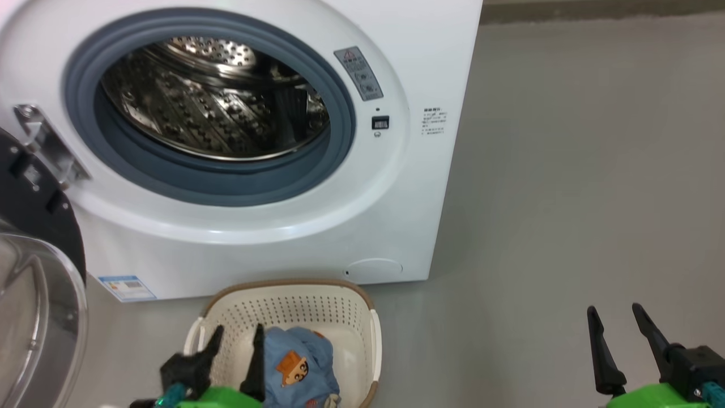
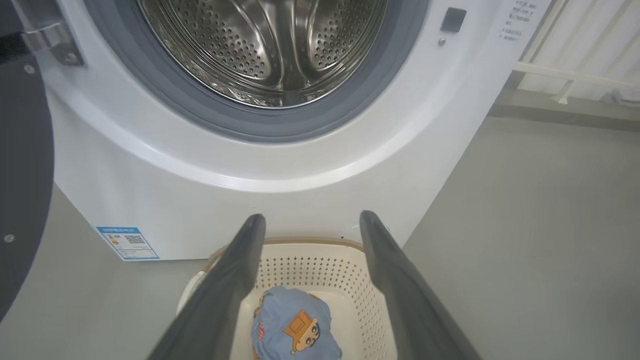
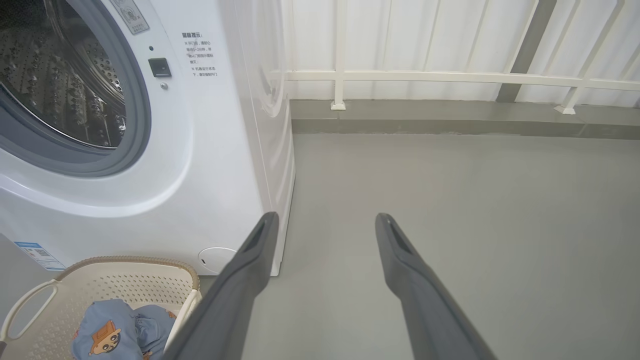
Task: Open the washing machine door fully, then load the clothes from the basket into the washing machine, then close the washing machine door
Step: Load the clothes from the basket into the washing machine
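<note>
Door is open. Left end effector, spread wide, is aimed at the clothes in the basket; I'd sink deep mid-bundle before clamping.

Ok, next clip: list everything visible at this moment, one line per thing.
Grey floor: one, grey, under everything.
Big white front-loading washing machine: one, white, standing on the floor.
Round black-rimmed glass washing machine door: one, black and clear, swung open at the head view's left.
Cream perforated plastic basket with brown rim: one, cream, on the floor before the machine.
Light blue cartoon-print fabric clothes: one bundle, blue and orange, inside the basket.
Small blue label sticker: one, blue, machine's lower front corner.
White railing: one, white, beyond the machine.
Left hand: one, dark fingers, open, over the basket.
Right hand: one, dark fingers, open, over bare floor.
</note>
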Tool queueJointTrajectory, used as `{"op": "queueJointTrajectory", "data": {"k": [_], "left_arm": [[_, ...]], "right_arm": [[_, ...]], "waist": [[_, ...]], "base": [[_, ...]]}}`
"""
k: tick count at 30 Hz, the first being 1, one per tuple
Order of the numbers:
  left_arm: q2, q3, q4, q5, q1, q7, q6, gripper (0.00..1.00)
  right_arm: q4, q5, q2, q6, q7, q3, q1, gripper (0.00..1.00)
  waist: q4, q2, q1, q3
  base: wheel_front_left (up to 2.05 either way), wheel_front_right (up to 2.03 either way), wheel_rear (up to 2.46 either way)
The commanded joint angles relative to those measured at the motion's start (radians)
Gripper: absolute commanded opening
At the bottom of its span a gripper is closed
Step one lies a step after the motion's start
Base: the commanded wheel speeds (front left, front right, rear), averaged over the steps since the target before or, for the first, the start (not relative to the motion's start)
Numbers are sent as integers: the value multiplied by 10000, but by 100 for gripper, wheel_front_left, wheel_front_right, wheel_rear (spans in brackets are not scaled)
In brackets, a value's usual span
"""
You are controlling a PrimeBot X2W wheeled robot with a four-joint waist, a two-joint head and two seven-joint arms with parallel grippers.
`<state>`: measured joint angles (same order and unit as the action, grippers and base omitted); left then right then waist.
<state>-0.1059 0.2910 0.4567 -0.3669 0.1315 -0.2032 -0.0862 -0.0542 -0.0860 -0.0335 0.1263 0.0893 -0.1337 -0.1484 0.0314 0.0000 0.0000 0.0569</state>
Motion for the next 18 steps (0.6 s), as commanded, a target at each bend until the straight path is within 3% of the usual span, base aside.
{"op": "queueJointTrajectory", "data": {"k": [1, 10, 18], "left_arm": [[-21, -242, 277, -63, 640, 115, 149, 100], [237, -33, 4060, -604, 2756, 1033, 1016, 100], [334, -208, 6555, -1067, 4358, 1541, 1337, 100]], "right_arm": [[262, 83, -167, 44, 40, 274, 493, 100], [366, 126, -167, 44, -5, 560, 1178, 100], [244, -43, -190, 44, 78, 760, 1764, 100]], "waist": [[-84, 0, 0, 336], [-696, 0, 0, 1582], [-1285, 0, 0, 2916]], "base": [[0, 0, 0], [0, 0, 0], [0, 0, 0]]}}
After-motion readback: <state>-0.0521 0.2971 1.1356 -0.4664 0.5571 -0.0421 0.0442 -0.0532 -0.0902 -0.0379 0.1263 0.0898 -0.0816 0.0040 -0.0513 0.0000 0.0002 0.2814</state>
